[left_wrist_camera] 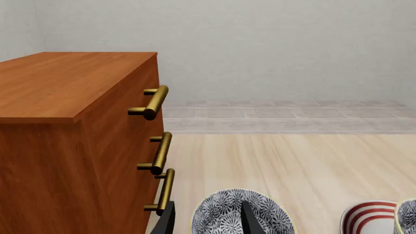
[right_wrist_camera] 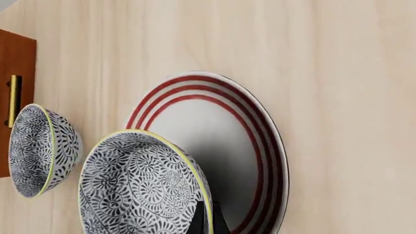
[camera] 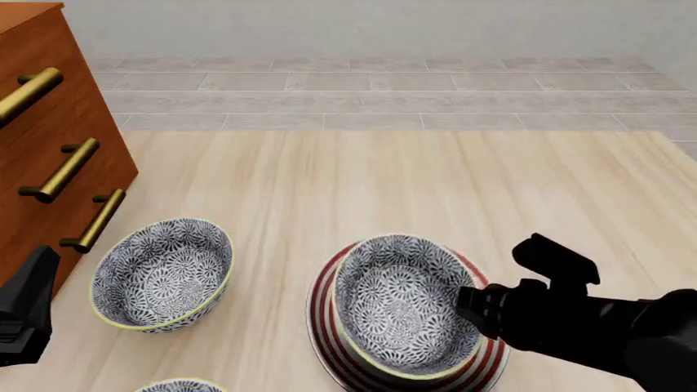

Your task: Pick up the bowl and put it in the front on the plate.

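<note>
Gripping the bowl by its rim, the right gripper is holding it over the red-ringed plate; whether bowl and plate are touching is unclear. A second patterned bowl is sitting empty beside the wooden drawer cabinet. The left gripper is showing only partly, its opening hard to judge.
</note>
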